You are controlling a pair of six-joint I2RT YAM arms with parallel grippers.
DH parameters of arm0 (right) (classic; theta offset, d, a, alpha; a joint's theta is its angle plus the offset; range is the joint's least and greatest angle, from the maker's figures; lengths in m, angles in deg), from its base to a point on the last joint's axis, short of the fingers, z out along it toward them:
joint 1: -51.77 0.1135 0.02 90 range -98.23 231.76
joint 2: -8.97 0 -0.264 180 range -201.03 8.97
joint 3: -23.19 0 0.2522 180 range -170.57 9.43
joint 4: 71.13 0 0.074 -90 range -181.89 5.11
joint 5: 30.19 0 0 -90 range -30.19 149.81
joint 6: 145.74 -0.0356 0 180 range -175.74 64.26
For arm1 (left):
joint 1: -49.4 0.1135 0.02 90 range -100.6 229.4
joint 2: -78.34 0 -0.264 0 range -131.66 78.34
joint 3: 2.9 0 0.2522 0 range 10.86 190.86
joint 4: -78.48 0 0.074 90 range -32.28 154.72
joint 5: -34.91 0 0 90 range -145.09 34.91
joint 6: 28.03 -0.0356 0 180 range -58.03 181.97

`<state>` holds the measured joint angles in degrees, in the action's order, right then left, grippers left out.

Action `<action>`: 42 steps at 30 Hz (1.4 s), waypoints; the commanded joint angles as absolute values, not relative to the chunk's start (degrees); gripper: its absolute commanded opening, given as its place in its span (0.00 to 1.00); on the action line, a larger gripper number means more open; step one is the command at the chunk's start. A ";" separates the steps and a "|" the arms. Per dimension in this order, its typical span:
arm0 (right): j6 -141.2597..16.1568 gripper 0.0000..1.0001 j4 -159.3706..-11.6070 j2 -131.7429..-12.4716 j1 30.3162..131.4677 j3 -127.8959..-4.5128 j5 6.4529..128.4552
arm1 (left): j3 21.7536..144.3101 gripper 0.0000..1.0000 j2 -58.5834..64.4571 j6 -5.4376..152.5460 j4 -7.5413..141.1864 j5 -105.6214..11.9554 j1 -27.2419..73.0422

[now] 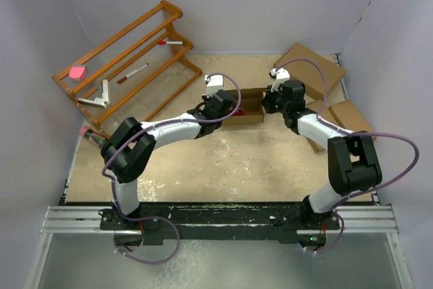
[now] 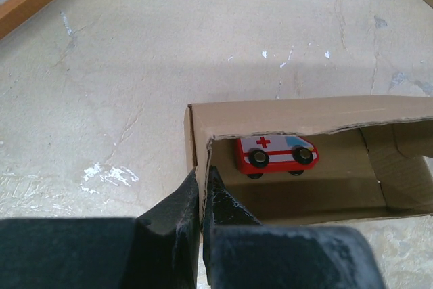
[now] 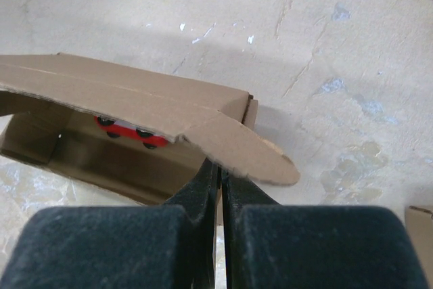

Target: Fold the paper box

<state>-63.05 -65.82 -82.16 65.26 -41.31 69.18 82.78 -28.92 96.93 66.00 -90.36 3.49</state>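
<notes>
The paper box (image 1: pixel 252 117) stands half folded mid-table, a shallow brown cardboard tray with its lid flap (image 3: pixel 122 93) hanging over the opening. A red and white toy ambulance (image 2: pixel 276 154) lies inside, partly under the lid in the right wrist view (image 3: pixel 132 133). My left gripper (image 1: pixel 229 107) (image 2: pixel 201 179) is shut on the box's left end wall, one finger inside and one outside. At the box's right end, my right gripper (image 1: pixel 269 103) (image 3: pixel 220 169) is shut. Its tips sit under the lid's rounded tab (image 3: pixel 260 157), which hides whether they pinch cardboard.
A wooden rack (image 1: pixel 128 59) with markers and a pink piece stands at the back left. Flat brown boxes (image 1: pixel 311 65) (image 1: pixel 350 117) lie at the back right beside the right arm. Purple walls close in the table on three sides.
</notes>
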 commanded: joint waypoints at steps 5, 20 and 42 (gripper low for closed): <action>-62.51 0.00 -69.67 -79.02 66.26 -39.90 71.31 | 79.77 0.05 -25.72 98.48 67.75 -89.81 2.06; -58.54 0.11 -76.80 -76.47 66.79 -40.48 69.56 | 76.50 0.08 -23.45 98.36 67.93 -89.88 0.86; -22.34 0.74 -113.74 -64.73 64.08 -51.94 94.76 | 75.75 0.08 -23.97 98.07 67.27 -90.39 0.60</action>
